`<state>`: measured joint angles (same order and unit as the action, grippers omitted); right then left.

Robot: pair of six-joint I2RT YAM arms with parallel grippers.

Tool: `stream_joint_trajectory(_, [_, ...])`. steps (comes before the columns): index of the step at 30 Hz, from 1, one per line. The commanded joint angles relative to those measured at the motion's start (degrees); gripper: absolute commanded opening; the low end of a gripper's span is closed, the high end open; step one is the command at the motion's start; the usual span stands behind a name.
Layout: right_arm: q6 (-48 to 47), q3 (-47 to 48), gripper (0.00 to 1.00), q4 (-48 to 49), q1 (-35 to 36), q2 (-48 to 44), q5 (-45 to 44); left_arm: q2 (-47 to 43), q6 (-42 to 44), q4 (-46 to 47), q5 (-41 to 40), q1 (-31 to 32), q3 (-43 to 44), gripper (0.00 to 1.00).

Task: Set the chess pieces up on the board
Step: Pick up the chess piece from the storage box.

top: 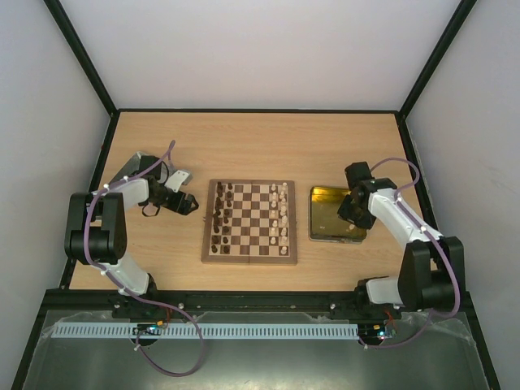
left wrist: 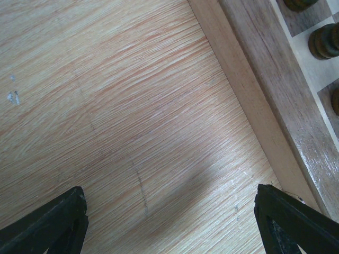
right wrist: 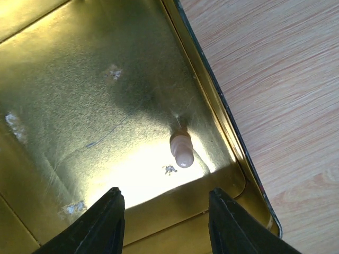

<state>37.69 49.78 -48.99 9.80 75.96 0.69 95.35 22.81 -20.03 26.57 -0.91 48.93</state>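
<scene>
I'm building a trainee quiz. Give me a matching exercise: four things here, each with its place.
1. dark pieces
2. lone cream piece
3. left fingers
4. right fingers

A. above the gold tray
B. on the board, left side from above
C. inside the tray, near a corner
D. above bare table beside the board

Pairs: 1-B, 2-C, 3-D, 4-A

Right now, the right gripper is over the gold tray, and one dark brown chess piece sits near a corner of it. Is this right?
Not quite: the chess piece near a corner of the gold tray is cream-coloured, not dark brown, as the right wrist view shows. The right gripper is indeed over the tray.
</scene>
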Motion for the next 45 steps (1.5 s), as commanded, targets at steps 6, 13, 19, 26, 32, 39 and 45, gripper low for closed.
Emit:
stream_joint_trajectory(6, [-1.03,-2.86,0.42,5.34,-3.55,2.35,3.67,2.35,0.21,-2.84,-0.68,0.38,-0.58,0.87])
stream_joint_trajectory(13, [0.24,-3.84,0.42,8.08,-4.76,3.92,3.09,2.59,0.22,-2.90,-0.66,0.42,-0.42,0.87])
stream_joint_trajectory(19, [0.30,-5.10,0.41,9.41,-6.12,4.68,2.50,2.73,0.13,-2.85,-0.83,0.38,-0.40,0.87])
stream_joint_trajectory(26, [0.19,-5.63,0.32,10.19,-7.02,5.47,2.68,2.80,0.12,-2.95,-0.83,0.38,-0.28,0.87])
stream_joint_trajectory(32, [0.14,-5.82,0.19,10.83,-7.38,6.40,2.96,2.74,0.22,-2.98,-0.80,0.43,-0.39,0.87])
stream_joint_trajectory(39, [0.06,-6.02,0.12,11.12,-7.44,7.02,3.35,2.48,0.22,-2.86,-0.73,0.38,-0.54,0.87])
stream_joint_trajectory(45, [0.43,-6.04,0.02,11.29,-7.49,6.97,3.46,2.39,0.26,-2.86,-0.77,0.39,-0.59,0.87])
